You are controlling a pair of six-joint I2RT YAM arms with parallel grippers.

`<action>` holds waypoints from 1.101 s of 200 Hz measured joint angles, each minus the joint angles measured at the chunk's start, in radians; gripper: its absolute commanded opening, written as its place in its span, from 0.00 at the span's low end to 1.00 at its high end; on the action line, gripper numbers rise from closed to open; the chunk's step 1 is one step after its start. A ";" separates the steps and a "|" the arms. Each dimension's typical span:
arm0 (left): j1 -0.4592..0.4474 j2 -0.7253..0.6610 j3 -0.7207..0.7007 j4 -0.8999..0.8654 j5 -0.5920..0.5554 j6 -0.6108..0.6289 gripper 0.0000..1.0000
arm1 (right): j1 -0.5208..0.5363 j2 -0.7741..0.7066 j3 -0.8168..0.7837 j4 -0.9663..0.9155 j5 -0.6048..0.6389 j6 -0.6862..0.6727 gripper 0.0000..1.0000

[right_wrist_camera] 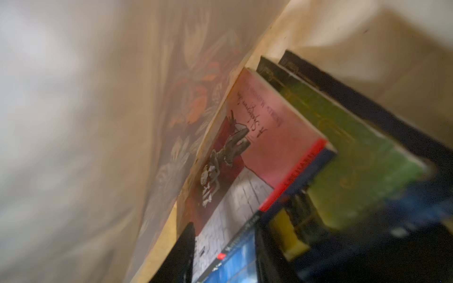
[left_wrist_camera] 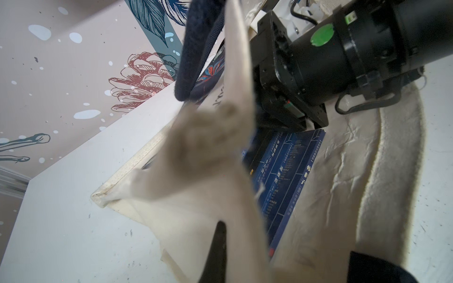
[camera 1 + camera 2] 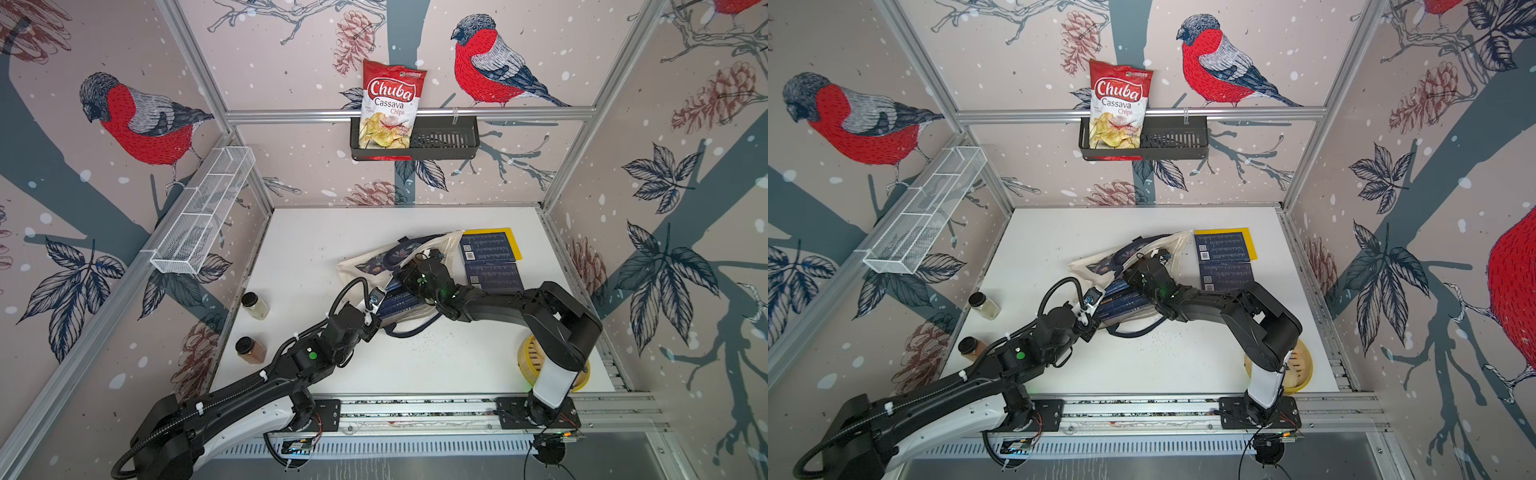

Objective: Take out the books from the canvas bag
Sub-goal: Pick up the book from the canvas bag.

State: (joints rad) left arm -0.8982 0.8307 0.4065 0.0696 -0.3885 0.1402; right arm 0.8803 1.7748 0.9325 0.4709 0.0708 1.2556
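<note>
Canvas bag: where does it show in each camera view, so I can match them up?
Top view: canvas bag mid-table, beside the laid-out books.
Top view: same spot, mid-table.
Left wrist: close up, its cream cloth fills most of the picture.
Right wrist: seen from inside, its cloth wall beside stacked books.
Shared landmark: the bag's floral print, showing through the cloth.
</note>
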 measured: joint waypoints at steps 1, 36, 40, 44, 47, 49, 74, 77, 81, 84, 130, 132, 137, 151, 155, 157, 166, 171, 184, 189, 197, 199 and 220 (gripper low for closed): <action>0.000 0.000 0.000 0.000 0.000 0.000 0.00 | 0.003 -0.002 0.000 -0.002 0.001 0.000 0.44; 0.000 0.007 0.000 0.000 0.005 0.008 0.00 | 0.006 0.041 0.040 -0.008 0.005 0.005 0.43; 0.000 0.007 0.000 -0.001 0.002 0.008 0.00 | 0.000 0.052 0.047 -0.006 -0.003 0.008 0.42; 0.000 0.007 0.000 -0.002 -0.001 0.008 0.00 | -0.005 0.060 0.053 0.000 -0.010 0.008 0.42; 0.000 0.006 0.000 -0.003 -0.003 0.008 0.00 | -0.009 0.066 0.057 0.005 -0.017 0.008 0.42; 0.000 0.006 0.000 -0.003 -0.005 0.008 0.00 | -0.012 0.070 0.060 0.009 -0.023 0.008 0.42; 0.000 0.001 -0.002 -0.014 -0.011 0.008 0.00 | -0.039 0.094 0.076 0.029 -0.050 0.023 0.39; 0.000 0.001 -0.002 -0.014 -0.011 0.008 0.00 | -0.040 0.094 0.079 0.024 -0.048 0.022 0.39; 0.000 0.001 -0.002 -0.013 -0.011 0.008 0.00 | -0.042 0.094 0.083 0.018 -0.045 0.019 0.38; 0.000 0.001 -0.002 -0.011 -0.011 0.008 0.00 | -0.042 0.094 0.088 0.013 -0.041 0.014 0.38; 0.000 0.005 -0.002 -0.008 -0.014 0.008 0.00 | -0.051 0.125 0.167 -0.068 -0.004 -0.034 0.36; 0.000 0.005 -0.002 -0.008 -0.014 0.008 0.00 | -0.052 0.129 0.171 -0.068 -0.005 -0.035 0.36; 0.000 0.005 -0.002 -0.008 -0.014 0.008 0.00 | -0.055 0.139 0.179 -0.066 -0.006 -0.036 0.36; 0.000 0.003 -0.002 -0.010 -0.013 0.008 0.00 | -0.059 0.160 0.194 -0.058 -0.010 -0.038 0.36; 0.000 0.003 -0.002 -0.010 -0.012 0.008 0.00 | -0.059 0.164 0.198 -0.056 -0.012 -0.038 0.35; 0.000 0.002 -0.002 -0.010 -0.012 0.008 0.00 | -0.059 0.166 0.200 -0.056 -0.013 -0.038 0.35; 0.000 0.002 -0.002 -0.010 -0.013 0.008 0.00 | -0.059 0.171 0.209 -0.056 -0.016 -0.049 0.33; 0.000 0.002 -0.002 -0.010 -0.013 0.008 0.00 | -0.059 0.172 0.212 -0.058 -0.017 -0.049 0.31; 0.000 0.002 -0.002 -0.010 -0.013 0.008 0.00 | -0.057 0.173 0.216 -0.066 -0.013 -0.056 0.28; 0.000 0.002 -0.002 -0.010 -0.013 0.008 0.00 | -0.055 0.174 0.220 -0.072 -0.009 -0.063 0.27; 0.000 0.002 -0.002 -0.009 -0.013 0.008 0.00 | -0.051 0.176 0.228 -0.083 -0.002 -0.077 0.27; 0.000 0.002 -0.002 -0.009 -0.013 0.008 0.00 | -0.050 0.177 0.231 -0.084 0.002 -0.079 0.27; 0.000 0.002 -0.002 -0.008 -0.012 0.008 0.00 | -0.043 0.184 0.248 -0.082 0.004 -0.105 0.26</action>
State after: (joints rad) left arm -0.8978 0.8326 0.4046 0.0612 -0.4004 0.1482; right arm 0.8375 1.9591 1.1805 0.3893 0.0750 1.1507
